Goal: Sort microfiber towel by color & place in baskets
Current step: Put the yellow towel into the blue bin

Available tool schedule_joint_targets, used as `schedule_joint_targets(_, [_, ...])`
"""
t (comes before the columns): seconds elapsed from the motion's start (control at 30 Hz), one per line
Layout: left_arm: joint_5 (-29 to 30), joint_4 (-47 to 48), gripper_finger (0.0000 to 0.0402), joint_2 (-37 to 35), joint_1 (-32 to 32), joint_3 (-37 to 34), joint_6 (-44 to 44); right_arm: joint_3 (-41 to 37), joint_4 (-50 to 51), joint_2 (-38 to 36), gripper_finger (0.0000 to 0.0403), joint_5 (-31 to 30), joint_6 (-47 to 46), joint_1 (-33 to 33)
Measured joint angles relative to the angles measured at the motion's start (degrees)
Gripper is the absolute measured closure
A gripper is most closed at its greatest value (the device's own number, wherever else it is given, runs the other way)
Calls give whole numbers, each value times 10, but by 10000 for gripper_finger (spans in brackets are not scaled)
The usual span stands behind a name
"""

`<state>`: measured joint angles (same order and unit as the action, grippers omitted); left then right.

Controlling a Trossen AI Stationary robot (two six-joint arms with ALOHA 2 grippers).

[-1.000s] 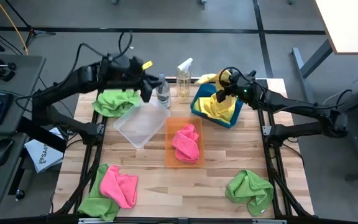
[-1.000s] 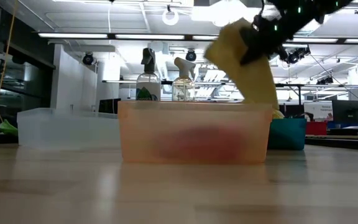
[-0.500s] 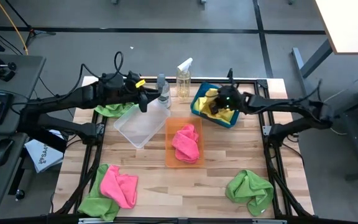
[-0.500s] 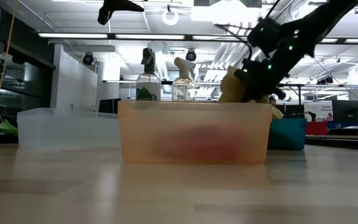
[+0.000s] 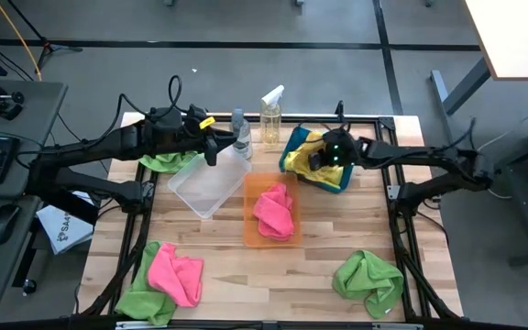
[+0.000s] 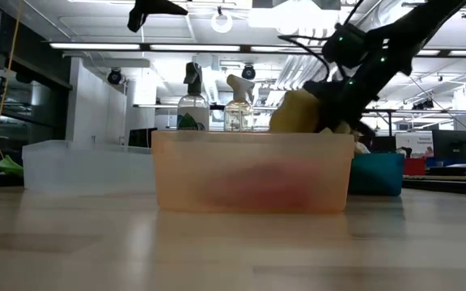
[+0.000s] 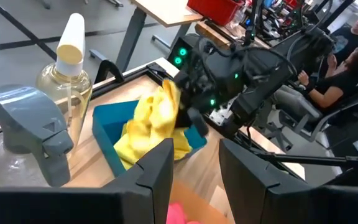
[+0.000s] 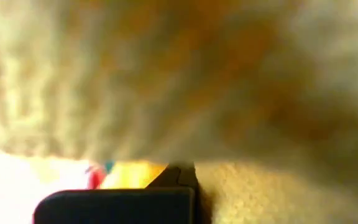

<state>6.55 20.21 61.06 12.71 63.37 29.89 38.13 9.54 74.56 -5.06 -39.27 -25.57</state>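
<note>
While our right claw sits low in blue bin at desk's 1 o'clock, pressed into yellow towel; grip state unclear. We judge drop-off step; next: release, lift clear. Left claw waits apart over clear bin, 11 o'clock.

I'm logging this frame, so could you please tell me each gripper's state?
Left gripper: open, empty, above the clear bin.
Right gripper: in the teal bin, buried in yellow towel.

high: straight down | low: tabletop level | both: orange basket
</note>
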Motion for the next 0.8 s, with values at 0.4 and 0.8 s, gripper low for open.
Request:
schedule_joint_targets(0.4, [2,-1,284,0,0,0,-41,0,85,37,403,38,-52,-60])
schedule_joint_targets(0.8, [2,-3,284,0,1,0,-46,4,-27,176,403,83,-156,-24])
